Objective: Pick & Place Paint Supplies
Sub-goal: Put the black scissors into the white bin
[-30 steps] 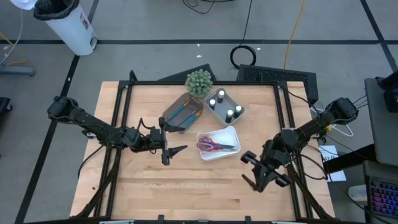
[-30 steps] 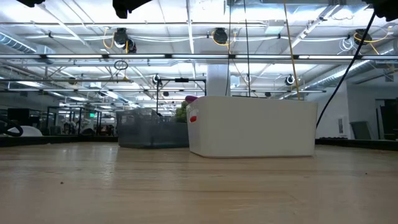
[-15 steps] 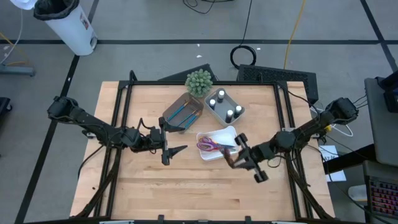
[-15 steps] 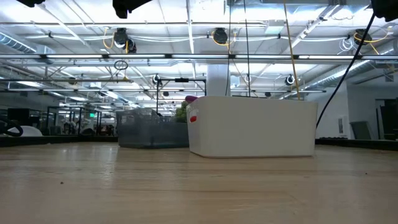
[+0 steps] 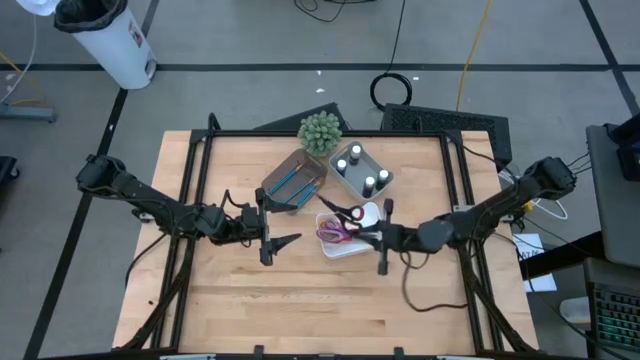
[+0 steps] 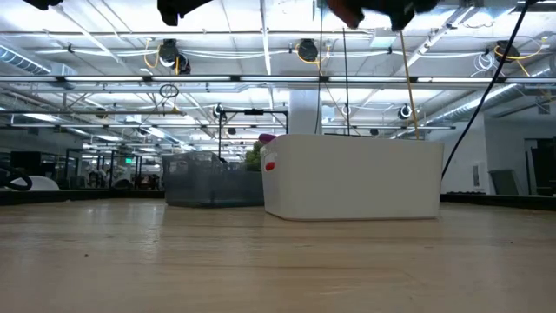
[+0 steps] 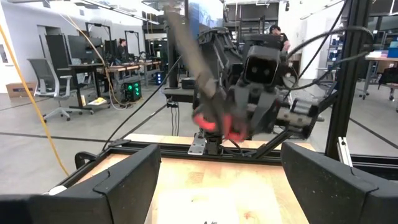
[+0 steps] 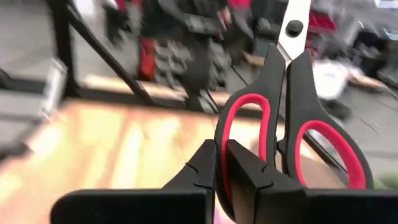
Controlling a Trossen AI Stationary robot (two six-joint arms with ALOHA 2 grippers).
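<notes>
High view: red scissors in right hand, over white tray.

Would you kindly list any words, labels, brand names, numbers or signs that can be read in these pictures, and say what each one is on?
No text can be read anywhere.
White bin beside the table: a dark label, too small to read.
White tray: a small red mark near its corner, no letters to make out.
Scissors in the right claw: no brand or print visible.
Room behind the table: screens and gear too blurred to read.
</notes>
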